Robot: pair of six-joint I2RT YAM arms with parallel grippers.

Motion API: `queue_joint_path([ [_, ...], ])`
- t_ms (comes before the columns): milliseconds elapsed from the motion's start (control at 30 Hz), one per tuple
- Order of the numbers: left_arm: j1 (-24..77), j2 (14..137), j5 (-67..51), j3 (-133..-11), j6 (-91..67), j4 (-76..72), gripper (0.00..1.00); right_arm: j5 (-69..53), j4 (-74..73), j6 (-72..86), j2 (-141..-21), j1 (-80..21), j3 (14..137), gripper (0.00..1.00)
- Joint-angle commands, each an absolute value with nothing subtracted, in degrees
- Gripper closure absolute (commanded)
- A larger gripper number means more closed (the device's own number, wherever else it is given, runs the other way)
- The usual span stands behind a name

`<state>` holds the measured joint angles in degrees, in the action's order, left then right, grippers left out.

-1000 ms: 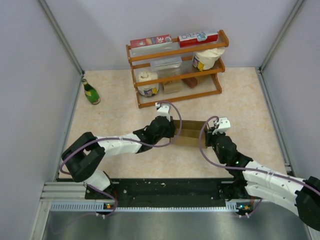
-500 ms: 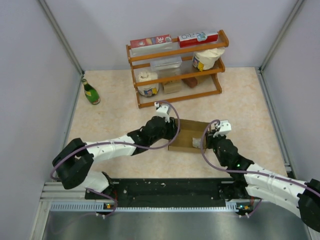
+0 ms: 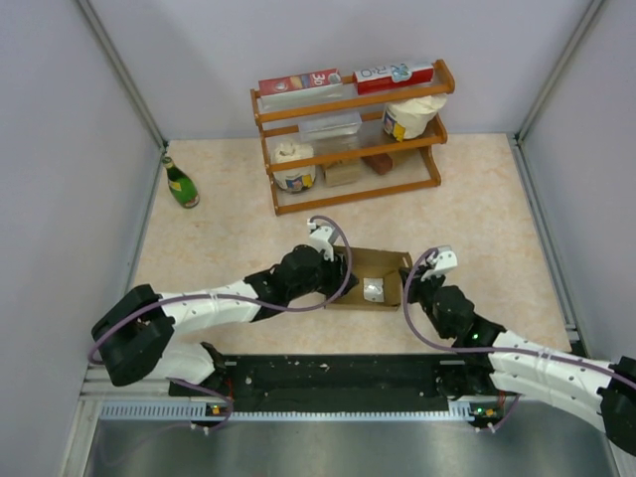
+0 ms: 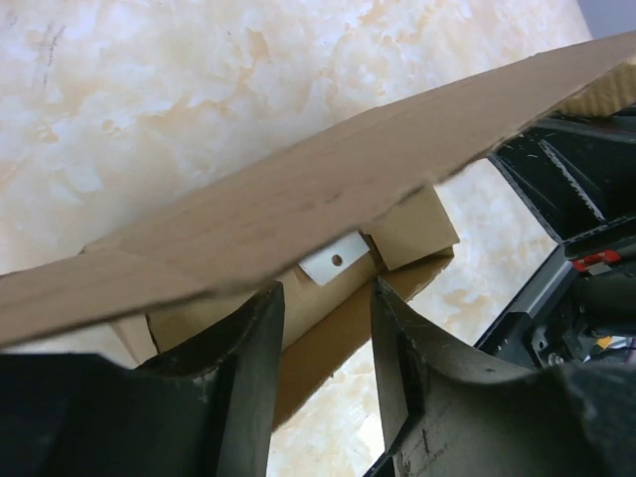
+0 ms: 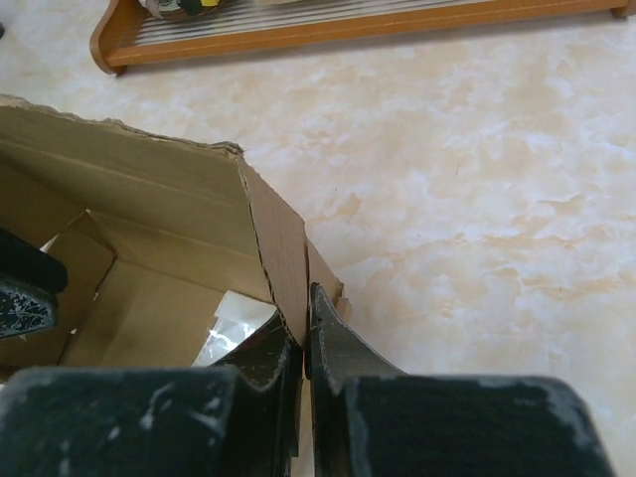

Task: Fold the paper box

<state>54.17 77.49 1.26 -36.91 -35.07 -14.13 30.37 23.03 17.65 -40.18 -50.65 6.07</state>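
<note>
The paper box (image 3: 370,262) is a brown carton lying at the table's middle with its open side up and a white piece (image 3: 374,289) inside. My left gripper (image 3: 334,274) is at the box's left end, open. In the left wrist view its fingers stand apart just short of the box's edge (image 4: 328,328), under a long flap (image 4: 298,189), with nothing between them. My right gripper (image 3: 410,289) is shut on the box's right wall; in the right wrist view the fingertips (image 5: 305,333) pinch the cardboard wall (image 5: 278,248).
A wooden rack (image 3: 348,149) with red cartons on top and tubs on its shelves stands at the back. A green bottle (image 3: 181,183) is at the back left. The black rail (image 3: 328,373) carrying the arm bases runs along the near edge.
The box has come nearer and turned so its inside faces up. My left gripper's jaws have opened and let go of it. The right gripper stays shut on the right wall.
</note>
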Motion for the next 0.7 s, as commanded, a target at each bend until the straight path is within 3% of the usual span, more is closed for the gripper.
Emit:
queue_joint_path([
  [0, 54.5, 74.5, -2.5, -35.2, -36.1, -19.2, 0.55, 29.7, 23.9, 19.2, -38.9, -52.5, 5.2, 1.0],
  [300, 54.5, 72.0, -10.5, -32.4, -35.2, -24.3, 0.56, 32.1, 23.6, 19.2, -38.6, -53.8, 5.1, 1.0],
  [667, 54.5, 68.8, -21.7, -43.2, -27.0, -15.0, 0.53, 39.0, 13.3, 17.6, -34.3, -53.8, 11.3, 1.0],
])
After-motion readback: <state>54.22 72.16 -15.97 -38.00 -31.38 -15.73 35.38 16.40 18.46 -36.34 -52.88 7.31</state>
